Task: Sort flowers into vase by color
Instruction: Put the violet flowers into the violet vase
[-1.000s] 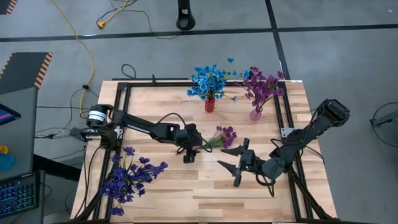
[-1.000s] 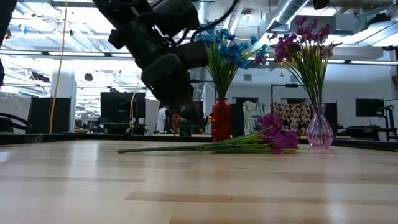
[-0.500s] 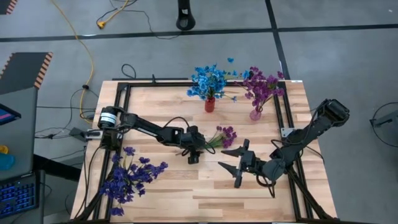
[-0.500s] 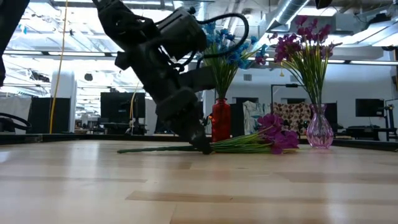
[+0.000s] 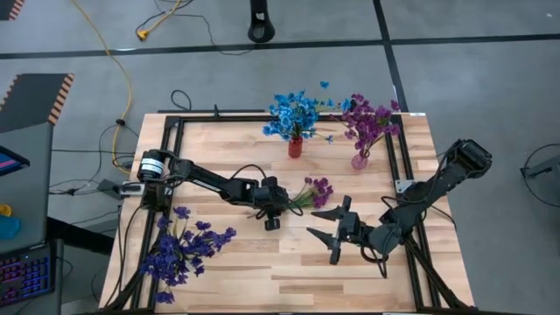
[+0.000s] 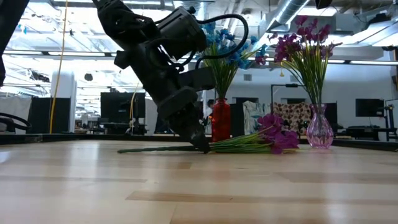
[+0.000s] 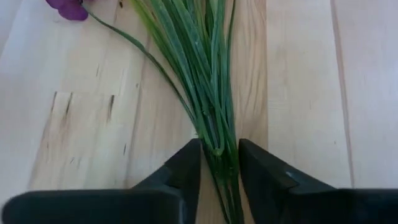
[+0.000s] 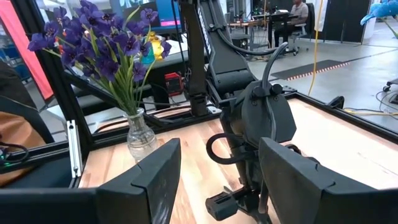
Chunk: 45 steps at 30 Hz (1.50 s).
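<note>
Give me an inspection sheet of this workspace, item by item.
Surface: wooden table, black frame around it.
Job's things: blue flowers in red vase; magenta flowers in clear vase; violet flowers in another clear vase; loose magenta bunch lying flat.
Clutter: nothing seen.
Grippers: left gripper astride the loose bunch's stems; right gripper open, empty.
Cables: yellow cable on floor.
Surroundings: keyboard beside the table.

Overhead view straight down, low view level across tabletop, wrist views close, all but the right wrist view sharing magenta stems (image 5: 302,194).
</note>
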### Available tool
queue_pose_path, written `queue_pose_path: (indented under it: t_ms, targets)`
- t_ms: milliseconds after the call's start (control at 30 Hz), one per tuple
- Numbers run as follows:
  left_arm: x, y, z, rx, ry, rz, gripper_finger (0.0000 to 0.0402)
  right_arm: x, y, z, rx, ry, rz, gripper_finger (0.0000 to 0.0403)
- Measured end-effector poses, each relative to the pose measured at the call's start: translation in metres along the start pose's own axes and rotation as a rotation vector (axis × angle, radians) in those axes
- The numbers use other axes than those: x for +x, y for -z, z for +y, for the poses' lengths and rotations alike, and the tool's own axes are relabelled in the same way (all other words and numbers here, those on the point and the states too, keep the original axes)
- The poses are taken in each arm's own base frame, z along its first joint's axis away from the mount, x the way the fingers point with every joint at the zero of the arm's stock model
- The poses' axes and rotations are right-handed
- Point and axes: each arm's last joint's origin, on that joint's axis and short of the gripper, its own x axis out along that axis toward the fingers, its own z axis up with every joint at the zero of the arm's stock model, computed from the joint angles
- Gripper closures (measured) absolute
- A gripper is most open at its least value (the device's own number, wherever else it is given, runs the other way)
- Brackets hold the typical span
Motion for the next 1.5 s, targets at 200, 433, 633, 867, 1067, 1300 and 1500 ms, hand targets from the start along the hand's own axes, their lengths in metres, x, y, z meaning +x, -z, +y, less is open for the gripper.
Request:
queue_pose_path:
  t_ms: [200,433,633,867,1067,1300,1500]
  targets:
    - [0.0,-0.001,0.0,-0.062,0.001,-0.008,0.0359,0.0,0.001,0.0,0.1,0.002,0.006,0.0159]
    - [0.0,-0.002,0.0,-0.153,-0.017,-0.018,0.0396,-0.003,0.002,0.001,0.162,-0.008,0.015,0.0159]
    - [0.0,-0.007,0.0,-0.219,0.001,-0.074,0.0394,-0.021,-0.008,-0.004,0.208,-0.011,0.045,0.0159]
    - [-0.003,-0.025,-0.002,-0.293,0.047,-0.26,0.0399,-0.028,0.0,-0.015,0.311,0.044,0.138,0.0159]
    - [-0.009,-0.041,-0.003,-0.329,0.088,-0.428,0.04,-0.027,0.019,-0.018,0.41,0.121,0.205,0.0159]
    - [-0.017,-0.055,-0.003,-0.364,0.131,-0.59,0.0401,-0.024,0.031,-0.017,0.5,0.16,0.223,0.0159]
    - [-0.024,-0.064,-0.003,-0.375,0.161,-0.701,0.0401,-0.025,0.035,-0.02,0.541,0.199,0.237,0.0159]
